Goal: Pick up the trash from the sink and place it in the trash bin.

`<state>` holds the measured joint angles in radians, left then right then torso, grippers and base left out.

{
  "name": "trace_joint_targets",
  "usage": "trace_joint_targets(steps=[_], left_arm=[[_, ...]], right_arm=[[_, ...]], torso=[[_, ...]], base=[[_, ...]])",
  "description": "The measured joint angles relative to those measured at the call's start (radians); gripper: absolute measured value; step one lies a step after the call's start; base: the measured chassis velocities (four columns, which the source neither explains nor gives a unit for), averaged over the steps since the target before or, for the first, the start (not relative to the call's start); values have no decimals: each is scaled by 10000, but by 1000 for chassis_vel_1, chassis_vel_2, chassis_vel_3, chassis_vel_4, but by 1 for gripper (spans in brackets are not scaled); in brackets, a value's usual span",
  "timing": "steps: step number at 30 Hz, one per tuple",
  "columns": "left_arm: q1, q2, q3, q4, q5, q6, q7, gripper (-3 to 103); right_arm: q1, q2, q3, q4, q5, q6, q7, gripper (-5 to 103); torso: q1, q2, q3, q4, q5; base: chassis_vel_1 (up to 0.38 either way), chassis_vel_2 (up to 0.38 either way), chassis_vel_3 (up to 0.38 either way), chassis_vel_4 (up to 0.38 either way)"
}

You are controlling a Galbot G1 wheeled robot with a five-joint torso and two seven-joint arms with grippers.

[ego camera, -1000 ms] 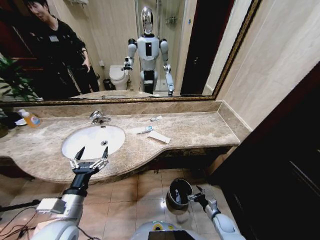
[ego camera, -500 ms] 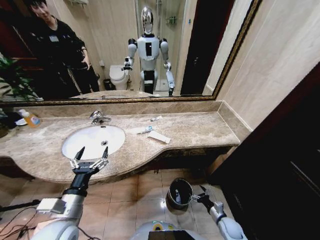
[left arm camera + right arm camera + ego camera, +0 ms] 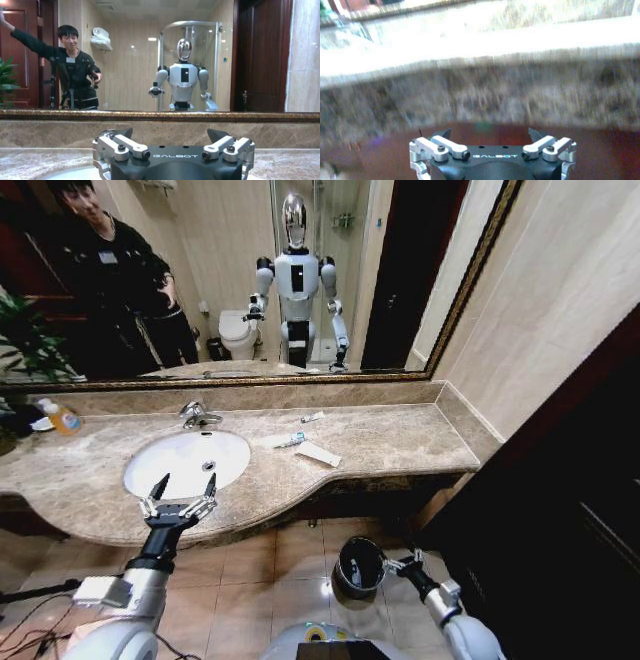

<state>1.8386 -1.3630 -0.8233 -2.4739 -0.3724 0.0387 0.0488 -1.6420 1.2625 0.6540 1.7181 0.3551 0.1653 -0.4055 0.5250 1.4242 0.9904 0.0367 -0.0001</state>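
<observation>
Head view puts the trash on the marble counter beside the sink (image 3: 187, 461), not inside it: a flat white packet (image 3: 317, 454) just off the basin's right rim, a small white tube (image 3: 291, 441) with a blue-green mark just behind that packet, and another small tube (image 3: 312, 417) farther back near the mirror. Their markings are too small to read. The trash bin (image 3: 360, 566) stands on the tiled floor below the counter edge, right of the basin; its inside is dark, with one pale bit faintly visible, and what that is cannot be told.

The left gripper (image 3: 182, 489) hovers over the front rim of the sink, fingers spread wide and holding nothing. From the left wrist view those fingers (image 3: 119, 144) stand before the basin's far edge, which is cut off at the bottom of the picture.

The right gripper (image 3: 404, 559) sits low beside the bin's right rim, well below the sink. In the right wrist view its fingers (image 3: 441, 144) stand apart and empty, before a smeared counter front.

An orange soap bottle (image 3: 63, 417) stands far left of the basin.
</observation>
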Motion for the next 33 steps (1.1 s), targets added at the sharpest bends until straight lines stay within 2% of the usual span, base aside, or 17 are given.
trace_joint_targets(steps=[2,3,5,6,9,11,12,14,17,19,33], left_arm=[[0,0,0,0,0,0,0,100],[0,0,0,0,0,0,0,100],[0,0,0,0,0,0,0,100],[0,0,0,0,0,0,0,100],[0,0,0,0,0,0,0,100],[0,0,0,0,0,0,0,100],[0,0,0,0,0,0,0,100],[0,0,0,0,0,0,0,100],[0,0,0,0,0,0,1,100],[0,0,0,0,0,0,1,100],[0,0,0,1,0,0,0,100]], right_arm=[[-121,-125,71,1209,190,-322,32,100],[-121,-125,71,1209,190,-322,32,100],[-33,-196,-40,2352,183,-852,125,100],[-33,-196,-40,2352,183,-852,125,100],[569,-319,-455,3233,-221,-1598,192,100],[732,-365,-551,3306,-335,-1743,205,100],[1210,-541,-843,3390,-592,-2164,253,100],[1870,-841,-1294,3392,-724,-2695,370,100],[2292,-1013,-1609,3319,-712,-2924,555,100],[3428,-1331,-2654,2802,-505,-3250,1205,100],[6115,-1612,-4837,968,331,-3465,1414,100]], torso=[[0,0,0,0,0],[0,0,0,0,0],[0,0,0,0,-2],[0,0,0,0,-2],[0,0,0,0,0],[0,0,0,1,1],[0,0,0,1,1],[0,0,1,1,2],[0,0,1,2,-2],[0,-1,2,1,0],[1,-1,2,1,0]], base=[[0,0,0,0],[0,0,0,0],[0,0,0,0],[0,0,0,0],[0,0,0,0],[0,0,0,0],[0,0,0,0],[0,0,0,0],[0,0,0,0],[0,0,0,0],[0,0,0,0]])
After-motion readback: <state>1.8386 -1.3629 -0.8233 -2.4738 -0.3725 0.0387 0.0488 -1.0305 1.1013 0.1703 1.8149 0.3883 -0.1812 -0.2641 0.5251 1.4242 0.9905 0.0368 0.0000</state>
